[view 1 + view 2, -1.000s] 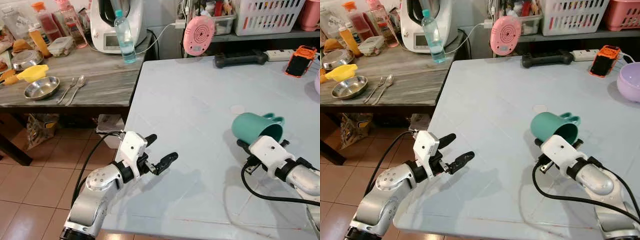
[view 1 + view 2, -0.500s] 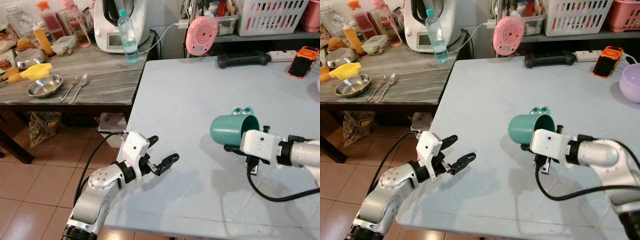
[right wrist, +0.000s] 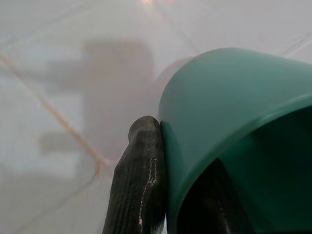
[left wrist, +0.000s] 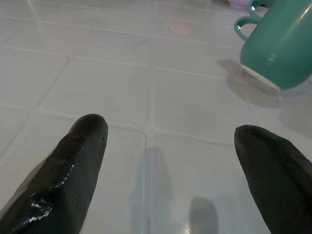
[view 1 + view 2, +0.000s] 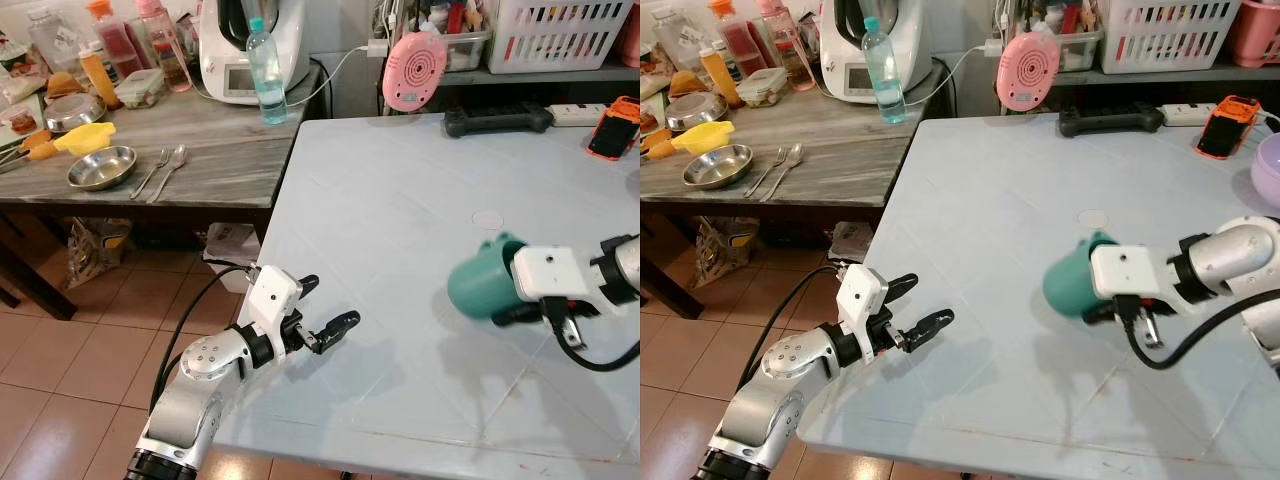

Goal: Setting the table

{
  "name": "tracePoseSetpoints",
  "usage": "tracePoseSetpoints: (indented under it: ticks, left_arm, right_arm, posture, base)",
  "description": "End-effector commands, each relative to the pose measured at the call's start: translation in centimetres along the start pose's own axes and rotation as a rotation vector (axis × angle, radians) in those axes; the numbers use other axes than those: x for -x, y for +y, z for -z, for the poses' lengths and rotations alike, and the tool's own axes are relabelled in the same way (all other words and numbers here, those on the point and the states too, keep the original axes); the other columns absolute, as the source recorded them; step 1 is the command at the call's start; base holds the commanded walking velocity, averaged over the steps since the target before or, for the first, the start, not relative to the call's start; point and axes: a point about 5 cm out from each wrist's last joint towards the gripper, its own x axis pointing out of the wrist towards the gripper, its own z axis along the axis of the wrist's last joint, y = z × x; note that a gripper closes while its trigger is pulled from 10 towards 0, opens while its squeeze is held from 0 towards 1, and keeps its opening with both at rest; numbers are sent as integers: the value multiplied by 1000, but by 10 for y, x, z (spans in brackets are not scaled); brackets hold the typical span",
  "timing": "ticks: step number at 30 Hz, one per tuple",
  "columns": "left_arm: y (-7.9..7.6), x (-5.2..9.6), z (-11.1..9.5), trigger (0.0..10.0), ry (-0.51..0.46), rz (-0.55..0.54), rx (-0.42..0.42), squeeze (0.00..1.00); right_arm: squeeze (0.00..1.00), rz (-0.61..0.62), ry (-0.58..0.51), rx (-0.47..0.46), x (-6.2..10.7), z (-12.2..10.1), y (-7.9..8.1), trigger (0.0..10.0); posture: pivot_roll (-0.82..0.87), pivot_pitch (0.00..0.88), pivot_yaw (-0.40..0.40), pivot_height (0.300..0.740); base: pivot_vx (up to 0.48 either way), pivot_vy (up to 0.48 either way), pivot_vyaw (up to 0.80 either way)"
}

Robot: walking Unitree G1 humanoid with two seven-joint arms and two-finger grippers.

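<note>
Right gripper [image 5: 505,312] is clamped on the rim of the teal plastic mug [image 5: 480,288], one finger outside and one inside; mug is tipped on its side above the pale blue table [image 5: 400,220], toward its right edge. Mug mouth is hidden behind the wrist housing; unclear whether it touches the tabletop. Left gripper [image 5: 325,308] hangs spread and empty over the front-left corner.

Teal mug [image 5: 478,287]: mouth hidden behind right end effector [image 5: 520,312] housing. Purple bowl [image 5: 1268,170] cut by frame edge. Mug handle cut off in right wrist view.
</note>
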Motion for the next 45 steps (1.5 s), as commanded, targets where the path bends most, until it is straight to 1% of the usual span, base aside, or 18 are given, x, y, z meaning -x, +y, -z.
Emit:
tracePoseSetpoints:
  ticks: [1,5,6,7,8,11,12,16,18,20,24,28,29,31,32,40,42,45]
  left_arm:
    - [-1,3,0,10000,3,33,29,0]
    - [-9,7,-3,10000,-3,154,104,0]
    - [-10,7,-4,10000,0,171,108,0]
    - [-9,8,-5,10000,4,184,104,0]
    - [-9,8,-5,10000,11,191,97,0]
    - [-8,7,-5,10000,17,192,84,0]
    - [-7,6,-5,10000,17,184,78,0]
    - [-6,6,-5,10000,23,191,82,0]
    - [-6,6,-5,10000,24,194,83,0]
    - [-6,6,-4,10000,30,202,82,0]
    - [-6,5,-3,10000,33,203,81,0]
    - [-7,5,-2,10000,33,202,83,0]
    - [-7,4,-1,10000,33,201,86,0]
    - [-7,4,-1,10000,33,201,87,0]
    - [-7,4,0,10000,35,201,92,0]
    - [-8,2,2,10000,34,203,95,0]
    - [-9,2,2,10000,32,202,94,0]
    - [-10,2,2,10000,29,199,98,0]
  right_arm:
    - [0,-42,33,21,-1,1,-1,10000]
    - [0,-37,20,43,-7,-5,-8,10000]
    - [329,-33,17,53,-9,-6,-9,10000]
    - [925,-30,12,59,-10,-8,-10,10000]
    - [1000,-28,4,58,-12,-9,-11,10000]
    - [1000,-20,-14,63,-16,-11,-14,10000]
    - [1000,2,-36,65,-20,-14,-19,10000]
    - [1000,32,-103,77,-27,-26,-26,10000]
    - [1000,35,-113,83,-27,-29,-27,10000]
    - [1000,60,-133,107,-24,-36,-34,10000]
    - [1000,137,-182,112,-14,-45,-46,10000]
    - [1000,200,-182,140,-9,-48,-53,10000]
    - [1000,239,-210,143,-4,-53,-58,10000]
    - [1000,248,-220,144,-3,-55,-59,10000]
    - [1000,290,-226,167,1,-59,-64,10000]
    - [1000,352,-266,196,3,-66,-70,10000]
    - [1000,394,-304,203,5,-70,-73,10000]
    - [1000,440,-342,187,5,-71,-74,10000]
  posture:
    - [-120,24,99,740]
    - [-120,26,94,740]
    - [-119,27,93,740]
    - [-119,27,93,740]
    - [-120,28,93,740]
    - [-121,26,93,740]
    - [-120,24,94,740]
    - [-116,19,98,740]
    - [-115,18,97,740]
    - [-116,14,98,740]
    - [-116,10,97,740]
    - [-117,9,96,740]
    - [-118,10,95,740]
    - [-118,10,95,740]
    - [-122,8,96,740]
    - [-125,9,95,740]
    - [-124,8,95,740]
    - [-122,6,94,740]
  base:
    - [0,0,0]
    - [0,0,0]
    - [0,0,0]
    - [0,0,0]
    - [0,0,0]
    - [0,0,0]
    - [0,0,0]
    - [0,0,0]
    - [0,0,0]
    - [0,0,0]
    - [0,0,0]
    - [0,0,0]
    - [0,0,0]
    - [0,0,0]
    - [0,0,0]
    - [0,0,0]
    - [0,0,0]
    - [0,0,0]
